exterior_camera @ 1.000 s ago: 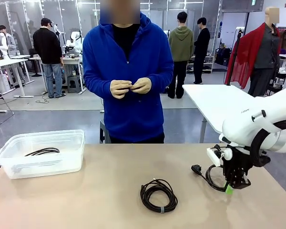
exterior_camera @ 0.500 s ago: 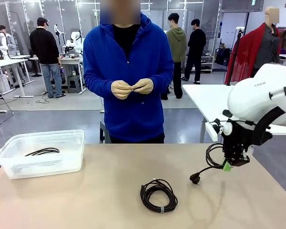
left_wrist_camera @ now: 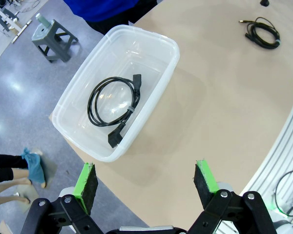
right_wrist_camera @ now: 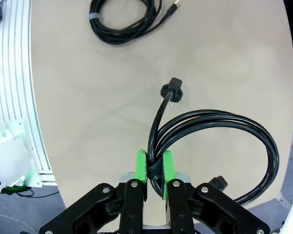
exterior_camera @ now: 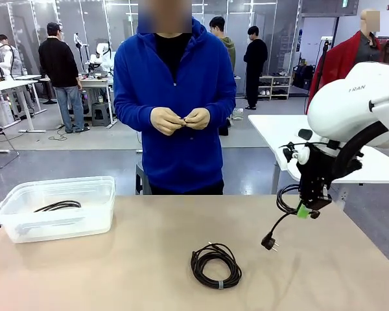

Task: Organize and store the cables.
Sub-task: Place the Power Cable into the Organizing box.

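Right jaws pinching a cable [right_wrist_camera: 210,119], its plug [right_wrist_camera: 172,90] hanging just past them, left jaws spread wide, box [left_wrist_camera: 136,53] with another cable [left_wrist_camera: 136,87] out beyond them

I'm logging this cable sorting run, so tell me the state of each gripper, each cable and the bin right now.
Held cable: hanging clear of table, plug dangling.
Right gripper: shut on it.
Left gripper: open, empty.
Bin: lidless, one cable inside.
Bin cable: coiled, lying flat.
Table cable: coiled, banded, lying free.
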Controlling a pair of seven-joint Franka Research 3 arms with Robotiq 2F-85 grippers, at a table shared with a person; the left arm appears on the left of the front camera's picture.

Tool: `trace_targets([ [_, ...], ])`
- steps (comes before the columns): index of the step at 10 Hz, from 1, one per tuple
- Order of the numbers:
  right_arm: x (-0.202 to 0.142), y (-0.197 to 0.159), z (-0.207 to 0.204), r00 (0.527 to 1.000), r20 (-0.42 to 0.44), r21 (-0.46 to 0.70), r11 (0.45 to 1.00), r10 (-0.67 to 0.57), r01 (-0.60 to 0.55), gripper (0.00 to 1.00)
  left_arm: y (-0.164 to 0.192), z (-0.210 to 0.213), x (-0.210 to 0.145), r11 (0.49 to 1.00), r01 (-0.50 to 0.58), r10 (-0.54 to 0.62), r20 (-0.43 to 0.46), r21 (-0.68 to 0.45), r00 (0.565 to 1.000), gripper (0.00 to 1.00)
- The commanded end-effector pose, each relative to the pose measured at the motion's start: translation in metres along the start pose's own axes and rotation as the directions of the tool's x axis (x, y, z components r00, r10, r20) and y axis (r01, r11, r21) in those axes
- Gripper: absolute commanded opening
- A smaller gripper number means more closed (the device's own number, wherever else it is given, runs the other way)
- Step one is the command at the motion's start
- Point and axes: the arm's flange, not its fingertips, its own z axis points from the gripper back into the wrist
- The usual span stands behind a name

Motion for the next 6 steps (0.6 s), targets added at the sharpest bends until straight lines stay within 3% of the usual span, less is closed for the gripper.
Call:
trace_targets([
  [1, 0.022, 0.001, 0.019, 0.998, 0.002, 0.0, 0.998, -0.06, 0.06, 0.0, -0.002, 0.001, 0.001, 1.0, -0.01, 0.01, -0.01, 0.013, 1.0, 1.0],
  [3, 0.047, 0.005, 0.039, 0.995, 0.081, -0.005, 0.999, -0.049, 0.05, 0.0, -0.002, 0.001, 0.001, 1.0, -0.01, 0.01, -0.01, 0.013, 1.0, 1.0],
  [6, 0.099, 0.014, 0.048, 0.995, 0.097, -0.024, 1.0, 0.016, -0.014, 0.0, -0.002, 0.001, 0.001, 1.0, -0.01, 0.01, -0.01, 0.013, 1.0, 1.0],
])
